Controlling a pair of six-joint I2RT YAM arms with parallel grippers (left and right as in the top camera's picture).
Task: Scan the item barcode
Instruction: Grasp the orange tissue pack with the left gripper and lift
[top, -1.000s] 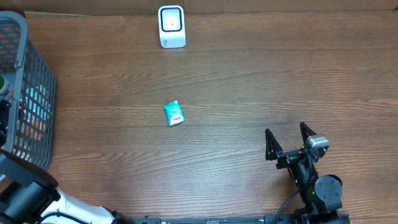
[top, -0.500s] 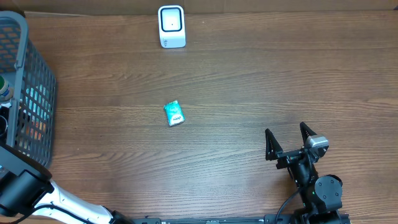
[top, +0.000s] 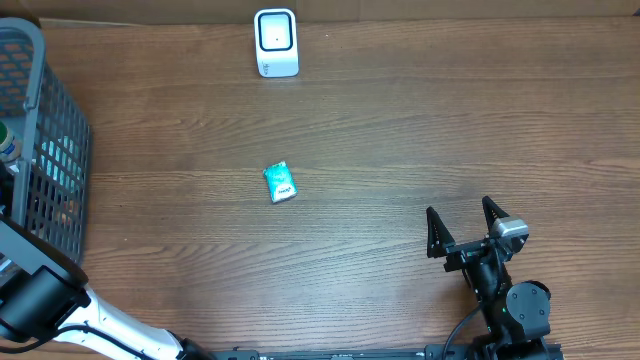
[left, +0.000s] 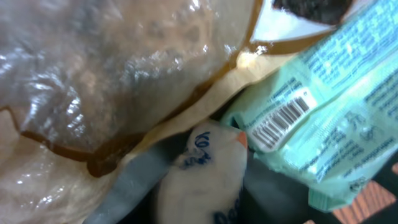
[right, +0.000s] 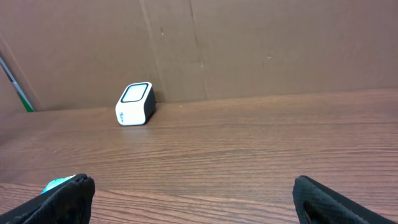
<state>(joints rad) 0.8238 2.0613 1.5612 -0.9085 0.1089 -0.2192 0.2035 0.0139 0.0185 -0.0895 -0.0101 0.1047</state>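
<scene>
My left gripper (left: 202, 208) is down inside the grey basket (top: 40, 60), out of sight from overhead. Its jaws are shut on a cream packet (left: 202, 174) with blue writing, one finger pressed against each side. Just right of it lies a mint-green packet (left: 329, 106) showing a barcode (left: 280, 118). A large clear-wrapped tan package (left: 112, 74) fills the top left. The white scanner (top: 276, 42) (right: 135, 104) stands at the table's far edge. My right gripper (top: 462, 228) (right: 193, 199) rests open near the front right, holding nothing.
A small teal packet (top: 280, 183) (right: 59, 183) lies on the wooden table (top: 420, 130) near its middle. The basket stands at the left edge with several items inside. A cardboard wall (right: 249, 43) runs behind the scanner.
My left arm has shifted at the basket, and its jaws have come in from wide onto the cream packet. The right arm, teal packet and scanner have not moved.
</scene>
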